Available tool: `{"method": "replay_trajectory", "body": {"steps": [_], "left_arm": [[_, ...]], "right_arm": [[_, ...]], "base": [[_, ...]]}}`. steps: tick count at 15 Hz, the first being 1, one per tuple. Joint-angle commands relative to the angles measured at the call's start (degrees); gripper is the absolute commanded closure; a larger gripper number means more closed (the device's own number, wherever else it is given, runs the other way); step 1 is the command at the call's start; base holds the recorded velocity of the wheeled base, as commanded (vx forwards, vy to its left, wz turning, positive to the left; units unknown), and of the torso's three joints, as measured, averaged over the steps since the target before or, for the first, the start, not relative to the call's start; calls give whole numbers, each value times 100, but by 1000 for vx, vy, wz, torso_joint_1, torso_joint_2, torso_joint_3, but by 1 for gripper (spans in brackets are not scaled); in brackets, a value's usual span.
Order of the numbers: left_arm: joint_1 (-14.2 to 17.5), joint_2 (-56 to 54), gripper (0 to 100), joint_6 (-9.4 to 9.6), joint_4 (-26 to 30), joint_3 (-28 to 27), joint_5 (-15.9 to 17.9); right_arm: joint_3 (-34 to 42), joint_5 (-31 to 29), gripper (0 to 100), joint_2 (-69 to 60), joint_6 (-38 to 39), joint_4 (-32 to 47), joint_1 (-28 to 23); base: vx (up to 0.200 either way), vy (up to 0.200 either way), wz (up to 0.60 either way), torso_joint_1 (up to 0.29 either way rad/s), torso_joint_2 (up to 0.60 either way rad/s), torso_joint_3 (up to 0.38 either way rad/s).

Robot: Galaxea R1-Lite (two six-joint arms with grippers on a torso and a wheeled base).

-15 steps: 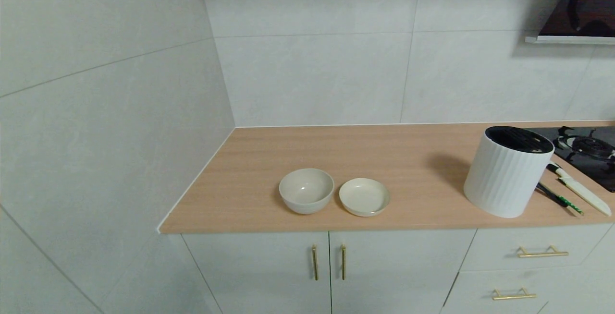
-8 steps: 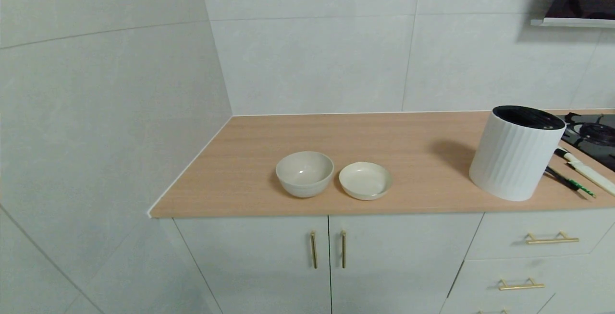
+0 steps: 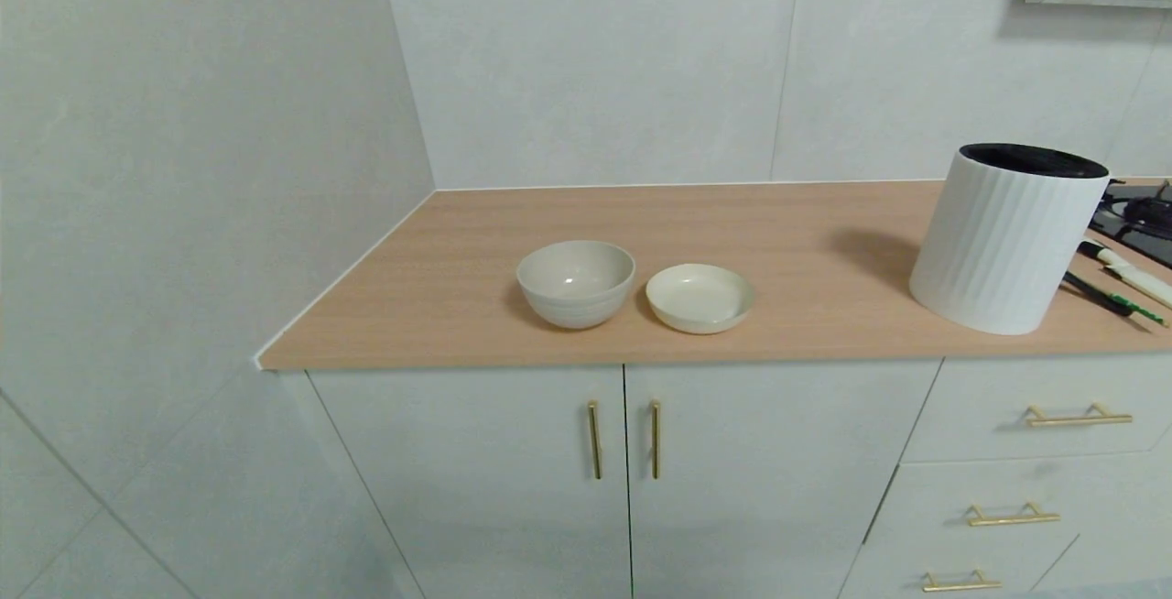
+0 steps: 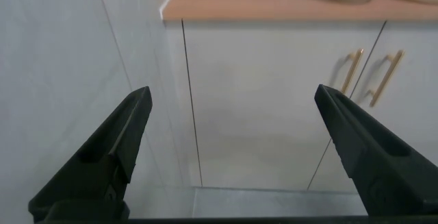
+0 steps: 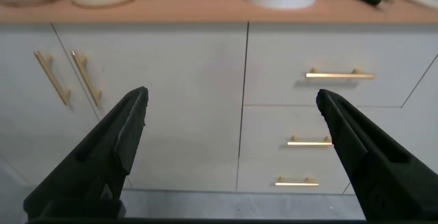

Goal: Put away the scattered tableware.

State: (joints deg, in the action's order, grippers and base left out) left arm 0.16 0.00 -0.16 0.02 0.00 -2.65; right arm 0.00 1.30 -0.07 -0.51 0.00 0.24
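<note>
A tiled wall (image 3: 595,77) is seen behind and to the left of a wooden countertop (image 3: 778,223). Below the countertop, a white double-door cabinet (image 3: 513,480) is fitted, with two upright gold handles (image 3: 624,439) set side by side at the door seam. To the right of the doors, a stack of white drawers (image 3: 998,452) is fitted, each with a horizontal gold pull.

A white ribbed cylindrical holder (image 3: 1003,242) with a dark top opening is placed upright on the right part of the countertop. The corner of a black gas hob (image 3: 1140,210) is seen behind and to the right of it.

The left gripper (image 4: 233,155) is positioned below countertop level, facing the left cabinet door; its jaws are spread wide and nothing is held. The right gripper (image 5: 233,155) is positioned in front of the cabinet fronts, near the seam between door and drawers; its jaws are likewise spread wide and nothing is held.

A beige bowl (image 3: 575,283) is set upright near the front edge of the countertop, above the left door. A shallow cream dish (image 3: 699,297) is set just beside it on the right; contact between the two cannot be determined.

A knife (image 3: 1131,274) with a pale blade is laid flat to the right of the holder. A thin dark utensil with a green section (image 3: 1112,299) is laid between the knife and the holder.
</note>
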Motion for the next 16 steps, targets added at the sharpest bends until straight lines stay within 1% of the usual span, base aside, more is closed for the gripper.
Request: {"method": "replay_trajectory", "body": {"steps": [1, 10, 16], "left_arm": [[2, 0, 0, -11, -2, 0, 1], [2, 0, 0, -2, 6, 0, 1], [2, 0, 0, -2, -2, 0, 1]], "right_arm": [[0, 1, 0, 7, -2, 0, 2], [0, 1, 0, 7, -2, 0, 2], [0, 1, 0, 7, -2, 0, 2]], "base": [[0, 0, 0, -222, 505, 290], [0, 0, 0, -190, 484, 284], [0, 0, 0, -148, 456, 305]]}}
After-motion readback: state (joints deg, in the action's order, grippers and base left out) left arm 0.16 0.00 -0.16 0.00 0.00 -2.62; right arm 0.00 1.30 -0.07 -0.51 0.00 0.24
